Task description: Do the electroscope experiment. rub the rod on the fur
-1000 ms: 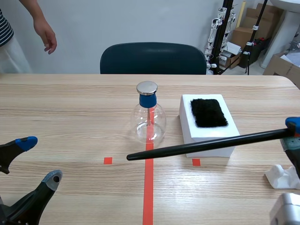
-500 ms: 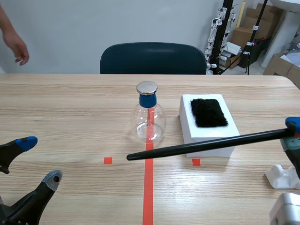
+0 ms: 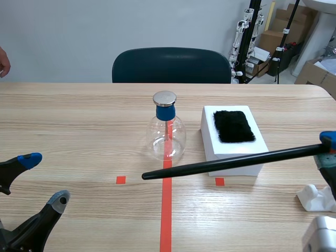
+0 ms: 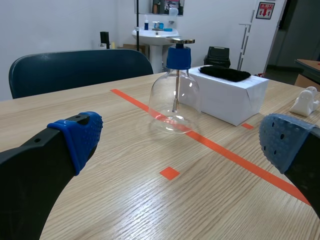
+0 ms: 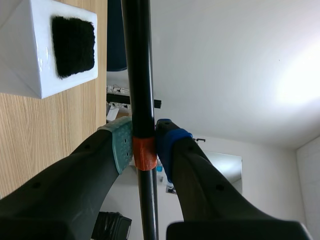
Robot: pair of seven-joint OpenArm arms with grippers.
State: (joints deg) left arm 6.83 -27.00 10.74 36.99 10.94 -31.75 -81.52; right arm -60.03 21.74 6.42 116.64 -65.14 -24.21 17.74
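Observation:
A long black rod hangs level above the table, its tip near the orange-red centre line. My right gripper at the right edge is shut on its other end; the right wrist view shows the rod pressed between the pads at an orange band. Black fur lies on top of a white box, just beyond the rod; the fur also shows in the right wrist view. The glass electroscope flask with a blue neck and metal cap stands left of the box. My left gripper is open at the near left, holding nothing.
A dark chair stands behind the table. A small white object lies by the right gripper. A person's hand shows at the far left edge. Boxes and stands fill the back right corner.
The person's hand has drawn away to the left, almost out of view. Neither arm nor the rod has moved.

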